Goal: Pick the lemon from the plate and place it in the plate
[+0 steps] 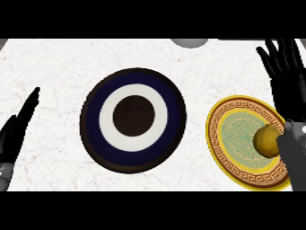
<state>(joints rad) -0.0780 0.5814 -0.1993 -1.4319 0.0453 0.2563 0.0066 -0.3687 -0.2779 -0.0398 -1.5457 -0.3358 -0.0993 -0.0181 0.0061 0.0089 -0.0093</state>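
The lemon [266,140] lies on the right part of a yellow-rimmed plate with a green patterned centre [238,143], at the right of the counter. My right forearm covers the lemon's right side. My right hand [289,85] is open, fingers straight and pointing away, above and beyond the lemon, not touching it. A dark blue plate with a white ring and a brown centre [134,120] sits in the middle of the counter with nothing on it. My left hand [13,130] rests open at the left edge, seen edge-on.
The counter [56,67] is white marble. A grey rounded object [190,42] shows at the far edge, cut off by the view's top. A darker strip runs along the counter's far right edge.
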